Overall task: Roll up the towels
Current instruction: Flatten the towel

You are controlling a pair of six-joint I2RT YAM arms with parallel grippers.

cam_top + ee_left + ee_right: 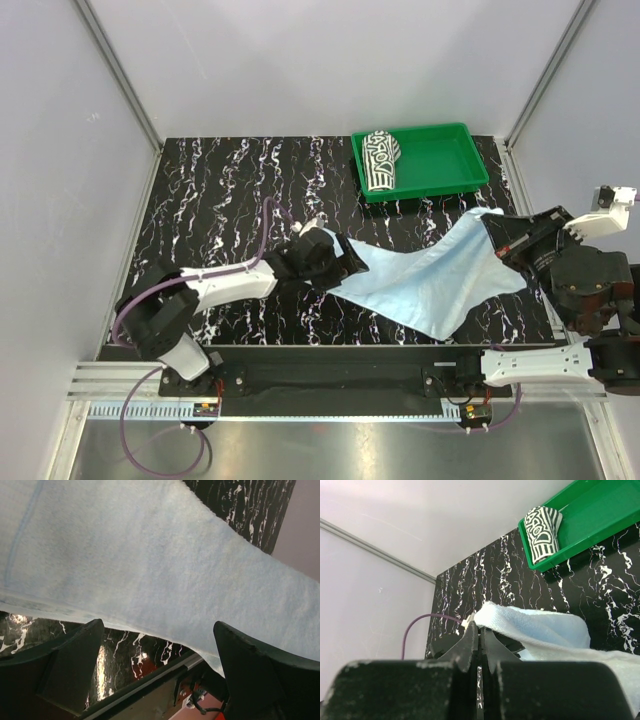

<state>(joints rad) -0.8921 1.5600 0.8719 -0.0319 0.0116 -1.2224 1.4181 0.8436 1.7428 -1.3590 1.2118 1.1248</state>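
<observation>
Currently, the pale blue towel point(430, 275) is seen stretched across the right half of the black marbled table point(220, 200), spanning the gap between the two arms. Its upper right corner is drawn up to the right gripper point(495, 232), and its left end reaches the left gripper point(345, 265).

The left gripper is held wide open. In the left wrist view the towel point(150, 565) is shown as a broad pale sheet filling the upper part of the picture just beyond the left gripper point(157, 630), with its lower edge running across between the two spread jaws. The table surface can be seen under that edge, so this part of the cloth is raised off the table. No contact between these jaws and the cloth can be made out.

The right gripper point(479, 634) is closed, its jaws pressed tightly together. In the right wrist view the towel point(540, 630) is bunched directly at the tips and trails off along the right side of the jaws. The corner appears to be pinched there, though the exact point of the pinch is hidden by the jaws themselves.

The striped towel point(380, 160) is found already rolled, lying at the left end of the green tray point(440, 160) at the far right of the table, well apart from both grippers. The same roll point(542, 527) and tray point(600, 510) are seen in the right wrist view, beyond the blue cloth.
</observation>
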